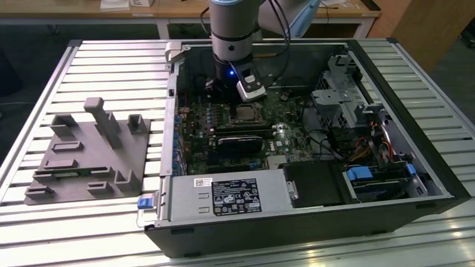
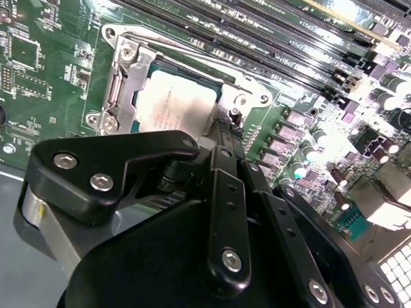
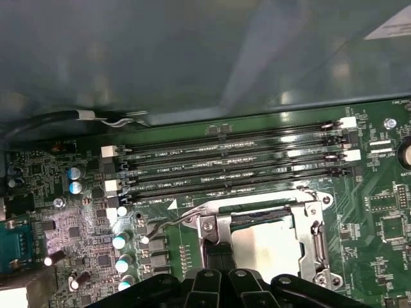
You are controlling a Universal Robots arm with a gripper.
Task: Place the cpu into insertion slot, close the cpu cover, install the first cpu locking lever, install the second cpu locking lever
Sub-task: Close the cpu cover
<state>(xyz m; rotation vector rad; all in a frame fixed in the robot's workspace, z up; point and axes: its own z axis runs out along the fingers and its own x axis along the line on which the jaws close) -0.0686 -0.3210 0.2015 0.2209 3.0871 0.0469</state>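
The cpu point(image 2: 174, 109) lies silvery and flat in the insertion slot point(image 3: 221, 226) on the green board, also seen as the cpu point(image 3: 270, 249) in the first wrist view. The cpu cover point(image 2: 122, 80) lies down over it as a metal frame, its window showing the chip top. A thin wire locking lever point(image 3: 168, 226) sticks out beside the socket, raised off the board. My gripper point(image 2: 226, 128) stands at the socket's edge, fingers point(image 3: 212, 264) close together with nothing visibly between them. In the exterior view the gripper point(image 1: 241, 102) hangs just above the socket point(image 1: 246, 114).
Long black memory slots point(image 3: 225, 160) run beside the socket. Capacitors point(image 3: 121, 242) stand close by. The open computer case point(image 1: 415, 111) walls in the board, with a power supply point(image 1: 230, 196) and drive cage point(image 1: 337, 103). A grey fixture block point(image 1: 85, 156) sits at the exterior view's left.
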